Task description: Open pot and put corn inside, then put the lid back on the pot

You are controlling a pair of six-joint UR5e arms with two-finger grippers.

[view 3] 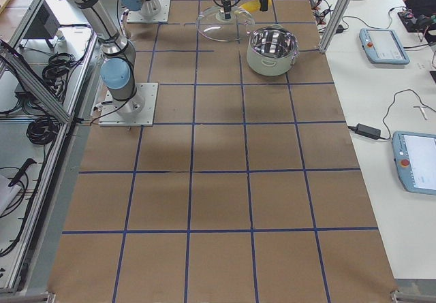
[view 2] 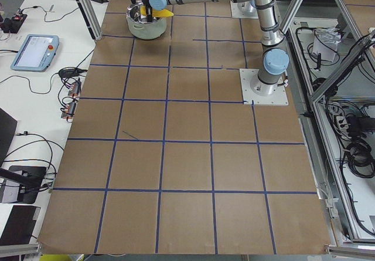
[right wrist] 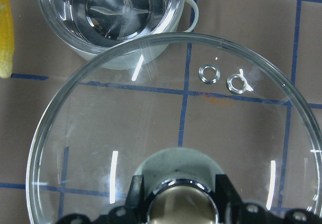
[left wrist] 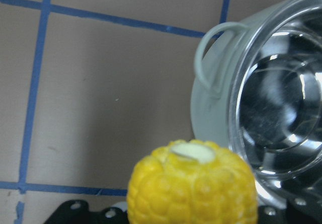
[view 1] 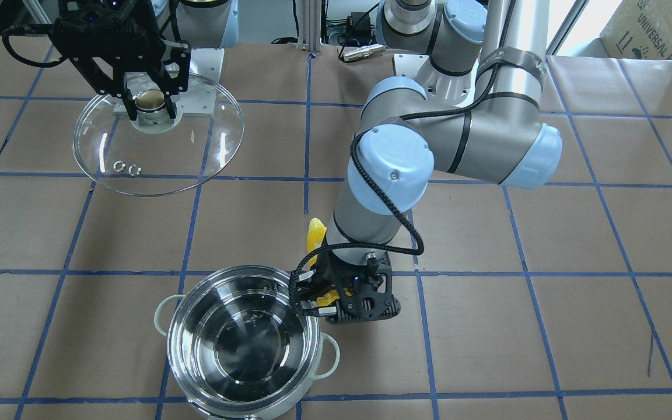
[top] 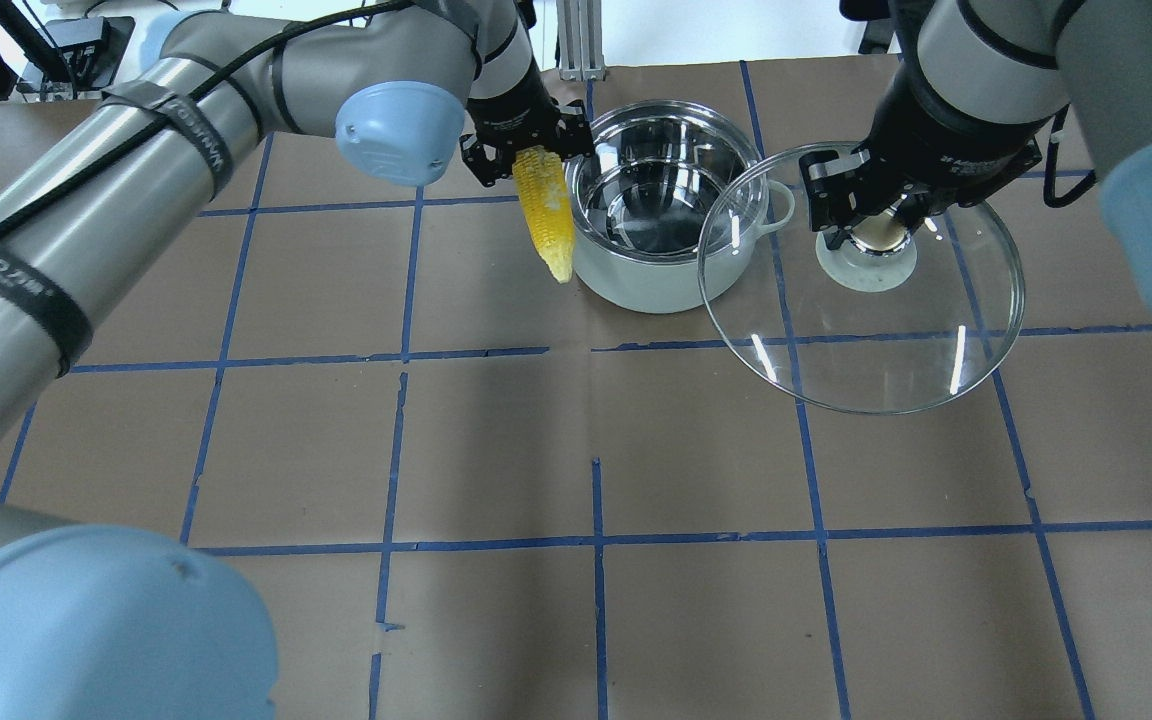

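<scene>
The shiny steel pot (top: pixel 661 200) stands open and empty on the table; it also shows in the front view (view 1: pixel 242 344). My left gripper (top: pixel 526 150) is shut on the yellow corn (top: pixel 546 215) and holds it in the air just beside the pot's rim, tip pointing towards the robot. The corn also shows in the left wrist view (left wrist: pixel 191 189) and partly in the front view (view 1: pixel 315 233). My right gripper (top: pixel 871 215) is shut on the knob of the clear glass lid (top: pixel 866 320) and holds it lifted, to the pot's right, its edge overlapping the pot. The lid also shows in the front view (view 1: pixel 158 137).
The table is covered in brown paper with a blue tape grid (top: pixel 596 440). The pot's pale loop handles (view 1: pixel 333 356) stick out sideways. The left arm's elbow (view 1: pixel 458 140) reaches over the table in the front view.
</scene>
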